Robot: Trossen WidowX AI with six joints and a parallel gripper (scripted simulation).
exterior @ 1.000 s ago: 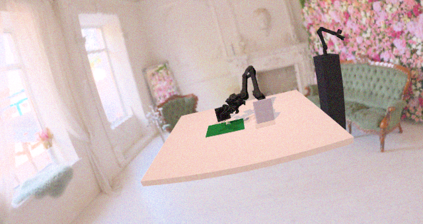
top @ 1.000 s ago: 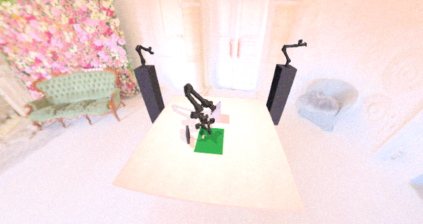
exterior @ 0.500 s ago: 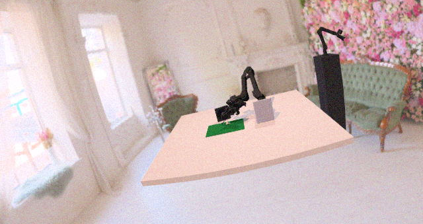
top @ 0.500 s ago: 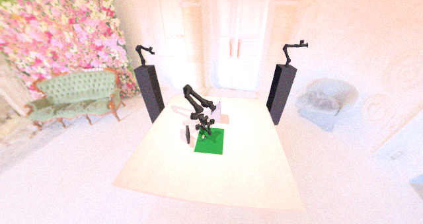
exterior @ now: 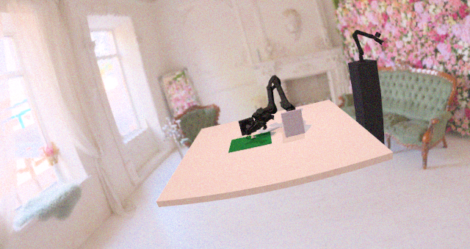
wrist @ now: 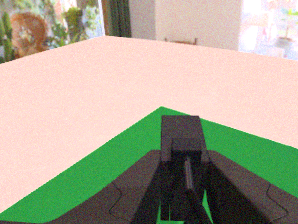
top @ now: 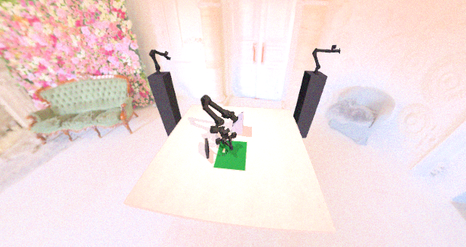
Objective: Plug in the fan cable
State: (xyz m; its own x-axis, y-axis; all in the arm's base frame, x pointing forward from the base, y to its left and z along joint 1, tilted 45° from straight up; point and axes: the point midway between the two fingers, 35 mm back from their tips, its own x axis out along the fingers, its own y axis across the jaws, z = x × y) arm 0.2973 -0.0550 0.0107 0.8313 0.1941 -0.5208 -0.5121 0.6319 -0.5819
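Note:
The fan cable's plug [wrist: 181, 132], a dark block, sits between the fingertips in the wrist view. A thin grey cable [wrist: 188, 175] runs back from it between the fingers. My gripper [wrist: 181, 160] [top: 231, 148] is shut on the plug, low over the green board [top: 234, 163] [exterior: 247, 145] [wrist: 135, 142], near its back edge in the top view. A small pale part [top: 223, 151] stands on the board beside the fingers. The four-pin header cannot be made out, and the plug's underside is hidden. I cannot tell whether the plug touches the header.
A dark upright panel [top: 207, 148] stands just left of the board in the top view. A pale upright panel [top: 239, 123] [exterior: 293, 123] stands between the board and the arm's base. Two dark pedestals [top: 164, 101] [top: 310, 103] carrying small arms flank the table [top: 233, 200].

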